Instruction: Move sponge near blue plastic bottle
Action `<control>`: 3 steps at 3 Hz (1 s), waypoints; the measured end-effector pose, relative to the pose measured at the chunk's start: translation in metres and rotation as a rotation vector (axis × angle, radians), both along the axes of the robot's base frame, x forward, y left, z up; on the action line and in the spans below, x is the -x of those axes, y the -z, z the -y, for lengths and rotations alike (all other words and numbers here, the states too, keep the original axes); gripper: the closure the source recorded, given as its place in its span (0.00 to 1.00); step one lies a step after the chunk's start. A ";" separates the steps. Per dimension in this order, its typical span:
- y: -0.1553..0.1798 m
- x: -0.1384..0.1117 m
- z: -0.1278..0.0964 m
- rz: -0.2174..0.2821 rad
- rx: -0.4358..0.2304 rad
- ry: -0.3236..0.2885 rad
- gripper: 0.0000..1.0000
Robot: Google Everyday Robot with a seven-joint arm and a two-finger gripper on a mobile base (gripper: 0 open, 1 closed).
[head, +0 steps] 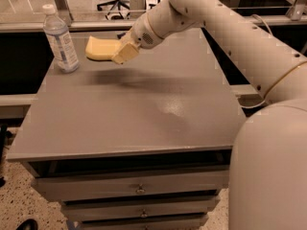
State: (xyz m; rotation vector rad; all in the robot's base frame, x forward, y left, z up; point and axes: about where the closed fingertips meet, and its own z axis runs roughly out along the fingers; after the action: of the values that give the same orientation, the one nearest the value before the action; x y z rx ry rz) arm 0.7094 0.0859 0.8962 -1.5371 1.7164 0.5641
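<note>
The pale yellow sponge (pixel 100 49) is held in the air above the far left part of the grey table (pixel 129 109). My gripper (pixel 122 53) is shut on the sponge's right end, with its yellowish fingers (pixel 125 52) clamped over it. The blue plastic bottle (pixel 60 39), clear with a white cap and pale label, stands upright at the table's far left corner. The sponge hangs just right of the bottle, a short gap apart. A shadow lies on the table under the sponge.
My white arm (pixel 230 37) reaches in from the right across the table's back. The table has drawers (pixel 139 189) below its front edge. An office chair base (pixel 115 4) stands on the floor behind.
</note>
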 end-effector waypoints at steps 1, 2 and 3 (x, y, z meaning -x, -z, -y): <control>0.006 -0.003 -0.024 0.000 0.019 -0.041 1.00; 0.015 -0.005 -0.042 -0.007 0.045 -0.069 1.00; 0.026 -0.010 -0.056 -0.028 0.064 -0.081 0.82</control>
State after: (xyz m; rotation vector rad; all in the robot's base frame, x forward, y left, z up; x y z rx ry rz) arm 0.7195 0.1420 0.8700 -1.6575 1.7136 0.5794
